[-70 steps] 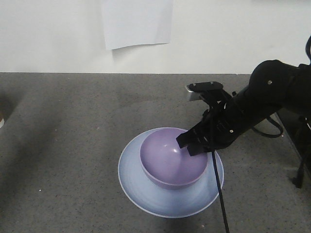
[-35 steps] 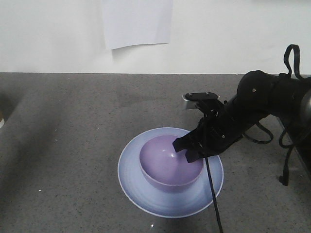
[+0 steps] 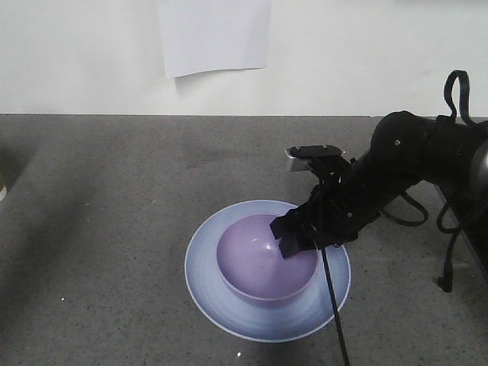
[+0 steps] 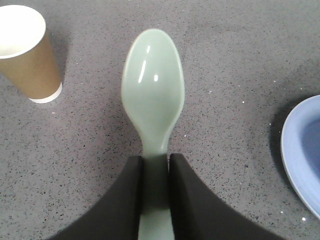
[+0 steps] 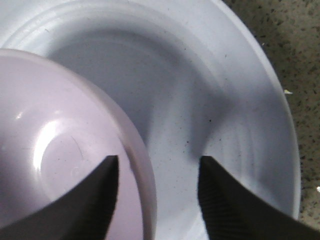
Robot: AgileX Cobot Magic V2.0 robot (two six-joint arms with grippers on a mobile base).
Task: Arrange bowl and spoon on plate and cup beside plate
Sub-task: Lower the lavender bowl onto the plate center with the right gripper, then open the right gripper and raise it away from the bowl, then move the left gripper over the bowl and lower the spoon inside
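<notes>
The lavender bowl sits on the pale blue plate in the front view. My right gripper is open and straddles the bowl's right rim. In the right wrist view one finger is inside the bowl and the other is over the plate, and the right gripper grips nothing. My left gripper is shut on the handle of the mint-green spoon, held above the grey table. The brown paper cup stands upright at the upper left, and the plate's edge shows at the right.
A white paper sheet hangs on the back wall. A black cable runs from the right arm down across the plate's front right edge. The grey table top ends at the wall behind.
The bowl has come down and shifted slightly left on the plate. My right arm lowered and moved a little left with it.
</notes>
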